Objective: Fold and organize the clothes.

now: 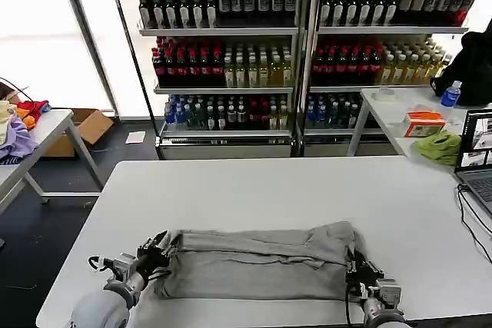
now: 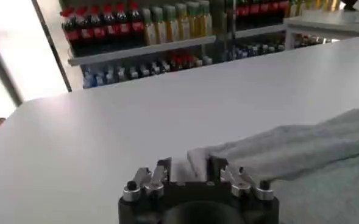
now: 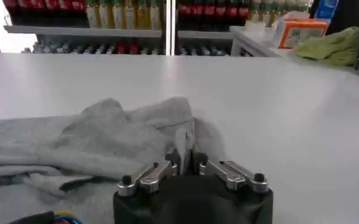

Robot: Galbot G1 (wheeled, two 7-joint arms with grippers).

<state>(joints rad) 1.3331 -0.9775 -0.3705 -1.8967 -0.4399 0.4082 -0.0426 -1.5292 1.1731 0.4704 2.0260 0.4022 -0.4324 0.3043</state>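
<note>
On the far left a side bench [image 1: 54,124] carries purple and orange garments [image 1: 17,124], with a cardboard box [image 1: 91,124] on the floor beside it. The left gripper [image 1: 157,255] sits at the near-left edge of the white bench [image 1: 254,190], clenched on the shirt's [image 1: 254,263] left end; its wrist view shows a fold of grey cloth [image 2: 194,165] pinched between the fingers [image 2: 161,173]. The shirt lies flat along the bench's near edge, folded into a long band, its far edge rolled into a ridge. At its right end the right gripper [image 1: 357,270] is clenched on the cloth too, a thin pleat [image 3: 184,143] standing up between its fingers [image 3: 170,164]. Behind stand shelves of bottles [image 1: 223,44]. On the right, another bench [image 1: 400,109] holds a lime-green cloth [image 1: 440,146], an orange box [image 1: 424,122] and a laptop [image 1: 477,151].
</note>
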